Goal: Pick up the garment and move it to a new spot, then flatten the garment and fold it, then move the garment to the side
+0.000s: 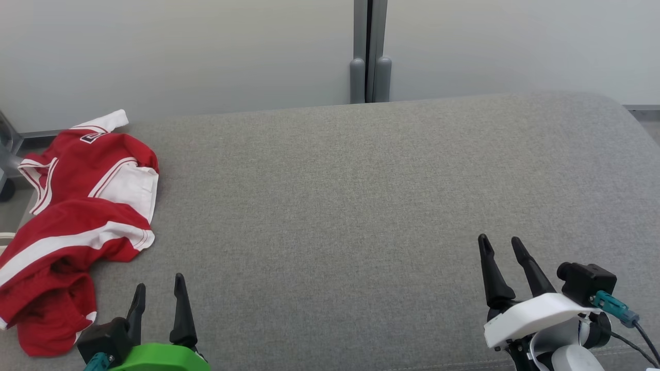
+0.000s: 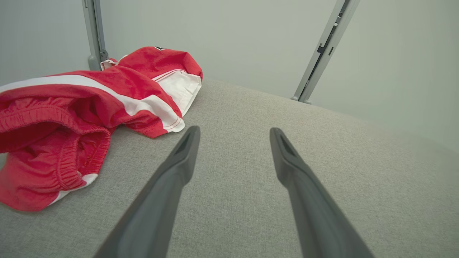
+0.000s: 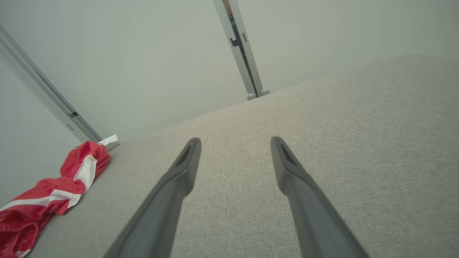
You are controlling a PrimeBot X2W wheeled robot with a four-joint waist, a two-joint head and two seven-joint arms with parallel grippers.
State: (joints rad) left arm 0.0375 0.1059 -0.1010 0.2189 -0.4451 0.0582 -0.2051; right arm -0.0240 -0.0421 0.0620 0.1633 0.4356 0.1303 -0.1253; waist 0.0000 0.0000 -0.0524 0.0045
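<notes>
The garment (image 1: 77, 221) is red with white stripes and panels, lying crumpled at the left edge of the grey fabric surface (image 1: 361, 206). The left wrist view shows the garment (image 2: 82, 114) to the upper left of my fingers, its elastic waistband bunched nearest the camera. My left gripper (image 1: 159, 287) stands open at the lower left, just right of the garment's near end, holding nothing. My right gripper (image 1: 501, 242) is open at the lower right, far from the cloth. In the right wrist view the garment (image 3: 53, 190) lies at the far left.
A pale wall with a grey vertical post (image 1: 370, 51) runs behind the surface. The surface's left edge lies under the garment, with floor and a metal leg (image 1: 7, 154) beyond it. Bare grey fabric stretches between the two grippers.
</notes>
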